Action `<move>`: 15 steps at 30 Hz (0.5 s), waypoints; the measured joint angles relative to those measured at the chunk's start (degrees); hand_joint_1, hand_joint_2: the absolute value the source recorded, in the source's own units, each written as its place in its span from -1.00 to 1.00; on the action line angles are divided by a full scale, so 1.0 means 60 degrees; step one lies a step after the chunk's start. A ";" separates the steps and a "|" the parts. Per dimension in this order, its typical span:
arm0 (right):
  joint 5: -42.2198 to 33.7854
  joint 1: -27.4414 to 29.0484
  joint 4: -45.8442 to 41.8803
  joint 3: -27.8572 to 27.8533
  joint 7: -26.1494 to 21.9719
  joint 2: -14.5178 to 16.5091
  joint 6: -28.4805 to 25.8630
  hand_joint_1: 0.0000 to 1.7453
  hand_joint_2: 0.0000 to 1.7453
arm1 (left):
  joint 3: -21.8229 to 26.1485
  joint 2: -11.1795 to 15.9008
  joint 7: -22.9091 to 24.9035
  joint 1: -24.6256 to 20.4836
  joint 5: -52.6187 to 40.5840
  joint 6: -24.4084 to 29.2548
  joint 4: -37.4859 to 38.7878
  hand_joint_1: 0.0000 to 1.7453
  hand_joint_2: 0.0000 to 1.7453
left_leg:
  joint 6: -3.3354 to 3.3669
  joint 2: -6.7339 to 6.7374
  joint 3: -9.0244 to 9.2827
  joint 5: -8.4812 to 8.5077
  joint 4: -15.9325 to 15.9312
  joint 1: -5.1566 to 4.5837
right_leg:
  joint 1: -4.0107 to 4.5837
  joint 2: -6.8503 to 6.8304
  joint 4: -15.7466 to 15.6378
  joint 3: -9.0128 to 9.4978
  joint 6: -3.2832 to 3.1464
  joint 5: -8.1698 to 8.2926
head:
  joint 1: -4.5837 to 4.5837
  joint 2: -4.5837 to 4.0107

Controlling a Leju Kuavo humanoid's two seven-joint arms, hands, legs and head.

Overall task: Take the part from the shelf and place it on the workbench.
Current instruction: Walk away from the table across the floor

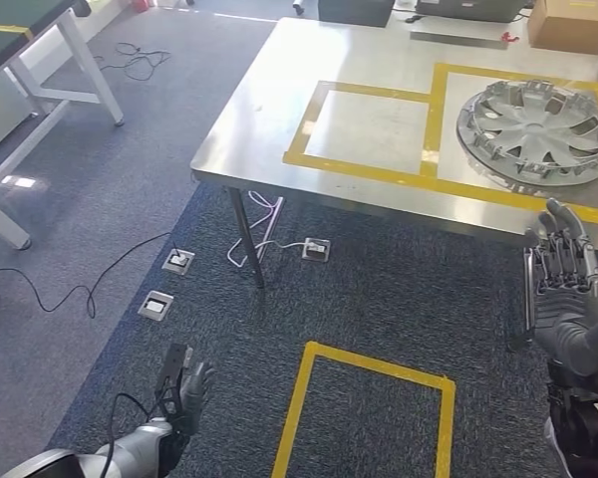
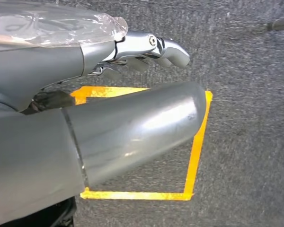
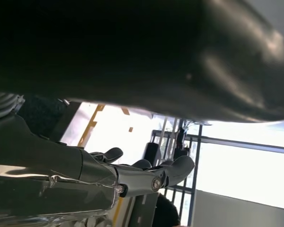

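Floor: dark grey carpet (image 1: 402,299) is seen across the lower part of the head view, with a yellow tape rectangle (image 1: 371,398) marked on it at the lower centre, and floor sockets (image 1: 177,262) with loose cables (image 1: 78,289) at the left.
Workbench: a steel-topped workbench (image 1: 281,100) is set in the upper right of the head view; yellow tape squares (image 1: 432,119) are marked on its top.
Part: a silver wheel cover (image 1: 536,134) is laid flat on the workbench inside the right-hand tape square, at the upper right of the frame.
Right hand: the right hand (image 1: 563,284) is raised at the right edge of the head view, just below the workbench edge and apart from the wheel cover; its fingers (image 1: 555,244) are extended and spread, and nothing is held. In the right wrist view the fingers (image 3: 176,168) are shown straight against a bright background.
Left hand: the left hand (image 1: 183,393) is hung low at the lower left of the head view, above the carpet; its fingers are loosely extended and nothing is held. In the left wrist view the thumb (image 2: 133,127) and fingers (image 2: 162,49) are seen over the tape rectangle (image 2: 198,142).
Background: a white-framed table (image 1: 25,60) is placed at the upper left, and a cardboard box (image 1: 570,25) at the upper right corner.
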 joint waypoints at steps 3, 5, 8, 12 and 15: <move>0.0002 -0.0089 0.0036 -0.0004 -0.0014 0.0020 0.0000 -1.00 -1.00 | 0.0000 0.0008 0.0000 -0.0049 0.0005 0.0000 0.0000 -1.00 -1.00 | 0.0159 -0.0037 0.0642 -0.0254 -0.1275 -0.0092 | -0.0031 -0.0018 0.0015 -0.0198 0.0177 0.0299 | 0.0015 0.0000; 0.0003 -0.0072 0.0073 -0.0001 -0.0011 0.0027 0.0003 -1.00 -1.00 | 0.0000 0.0011 0.0001 -0.0017 0.0010 0.0000 0.0000 -1.00 -1.00 | 0.0306 -0.0004 0.0504 -0.0096 -0.1315 -0.0100 | -0.0090 0.0006 0.0139 -0.0355 0.0283 0.0182 | 0.0024 0.0000; 0.0006 -0.0057 0.0138 -0.0009 -0.0007 0.0029 -0.0003 -1.00 -1.00 | 0.0000 0.0028 0.0004 0.0017 0.0020 0.0003 0.0000 -1.00 -1.00 | 0.0517 0.0034 0.0258 0.0145 -0.1322 -0.0103 | -0.0108 0.0055 0.1654 -0.0831 0.0338 -0.1109 | 0.0103 0.0000; 0.0002 -0.0059 0.0214 -0.0004 -0.0011 0.0029 -0.0028 -1.00 -1.00 | 0.0000 0.0035 0.0004 0.0028 0.0048 0.0007 0.0000 -1.00 -1.00 | 0.0545 0.0039 -0.0174 0.0384 -0.1193 -0.0162 | -0.0101 0.0061 0.2859 -0.0641 0.0309 -0.1266 | 0.0149 0.0000; -0.0102 -0.0099 0.0253 0.0011 -0.0052 0.0029 -0.0034 -1.00 -1.00 | 0.0000 0.0047 -0.0045 0.0035 0.0147 0.0030 0.0000 -1.00 -1.00 | 0.0467 0.0036 -0.0425 0.0477 -0.1077 -0.0176 | -0.0068 0.0082 0.1101 0.0620 0.0224 -0.0839 | 0.0155 0.0000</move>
